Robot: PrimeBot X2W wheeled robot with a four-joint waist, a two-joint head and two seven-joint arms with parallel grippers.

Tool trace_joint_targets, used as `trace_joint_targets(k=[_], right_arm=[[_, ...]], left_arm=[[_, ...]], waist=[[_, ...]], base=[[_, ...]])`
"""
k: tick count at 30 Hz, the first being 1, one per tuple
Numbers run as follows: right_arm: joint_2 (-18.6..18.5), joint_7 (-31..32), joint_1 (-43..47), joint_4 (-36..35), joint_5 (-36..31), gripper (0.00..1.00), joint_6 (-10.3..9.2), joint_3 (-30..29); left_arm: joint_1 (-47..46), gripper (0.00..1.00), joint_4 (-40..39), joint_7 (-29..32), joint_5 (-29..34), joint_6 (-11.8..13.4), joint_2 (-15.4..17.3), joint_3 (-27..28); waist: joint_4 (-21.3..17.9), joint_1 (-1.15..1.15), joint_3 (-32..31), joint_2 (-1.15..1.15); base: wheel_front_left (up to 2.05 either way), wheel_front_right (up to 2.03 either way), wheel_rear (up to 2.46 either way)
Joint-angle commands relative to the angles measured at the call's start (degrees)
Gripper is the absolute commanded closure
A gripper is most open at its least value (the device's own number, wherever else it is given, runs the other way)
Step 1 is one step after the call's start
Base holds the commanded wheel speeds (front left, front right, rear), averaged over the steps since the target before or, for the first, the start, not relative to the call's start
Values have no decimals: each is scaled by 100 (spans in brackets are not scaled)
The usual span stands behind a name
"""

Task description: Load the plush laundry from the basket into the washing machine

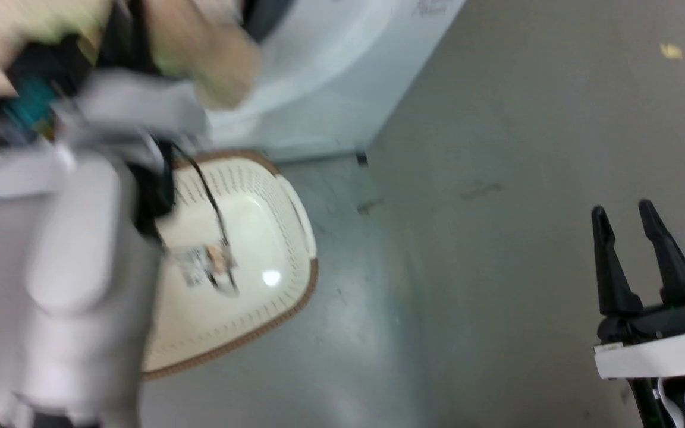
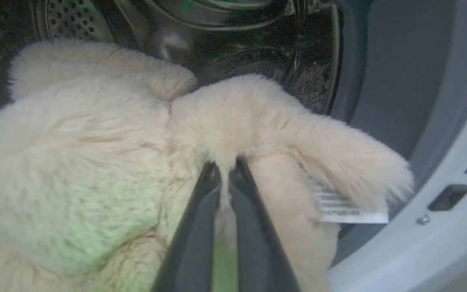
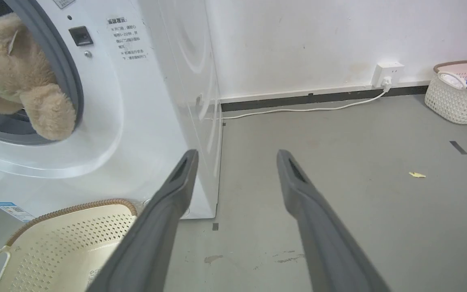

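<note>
Left pincer point(image 2: 224, 164): clamps a fold of the plush laundry point(image 2: 79, 142), fingers nearly meeting with fur pinched between the tips.

Plush laundry: sits in the mouth of the washing machine point(image 3: 148, 121), cream lobes lying against the dark perforated drum point(image 2: 258, 52). From the right wrist view, hangs one rounded lobe out over the grey seal point(image 3: 69, 77). White tag point(image 2: 347, 207): juts from the right-hand lobe, print too blurred to read.

Right pincer point(image 1: 622, 207): stands open and holds nothing, fingers spread, above the grey floor point(image 3: 339, 162), well to the right of the machine.

Basket point(image 1: 283, 249): rests on the floor just in front of the machine, brown rim up, label showing on its floor. Left forearm point(image 1: 81, 267): blurred in the head view, crosses the left part of the basket.

Second basket point(image 3: 456, 101): stands far off by the wall point(image 3: 298, 40), holds coloured cloth. Small yellow scrap point(image 3: 416, 174): lies on the floor, apart from everything else.
</note>
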Motion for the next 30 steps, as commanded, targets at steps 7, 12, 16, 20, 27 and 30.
trace_joint_targets(k=[7, 12, 16, 20, 27, 30], right_arm=[[129, -25, -408, 114, 268, 0, 3, 169], [188, -25, -512, 187, 381, 0, 3, 300], [194, -25, -519, 206, 429, 0, 3, 350], [174, -25, -548, 201, 445, 0, 3, 407], [159, -25, -615, 170, 440, 0, 3, 401], [118, -25, -585, 157, 398, 0, 3, 339]], left_arm=[[-2019, 100, 878, 639, 114, 140, 782, 429], [-2934, 100, 1473, 1017, 212, 194, 1420, 630], [-3459, 100, 1827, 1485, 329, 79, 1651, 475], [-3800, 100, 2204, 2234, 416, 69, 1692, 291], [-3808, 100, 2453, 2432, 451, 131, 1726, 192], [-3620, 38, 2508, 2176, 392, 135, 1714, 221]], waist=[[-781, -1, 1180, 0], [-1005, -1, 1361, 0], [-1038, -1, 1450, 0], [-1018, -1, 1525, 0], [-934, -1, 1518, 0], [-852, -1, 1385, 0]], base=[[0, 0, 0], [0, 0, 0], [0, 0, 0], [0, 0, 0], [0, 0, 0], [0, 0, 0]])
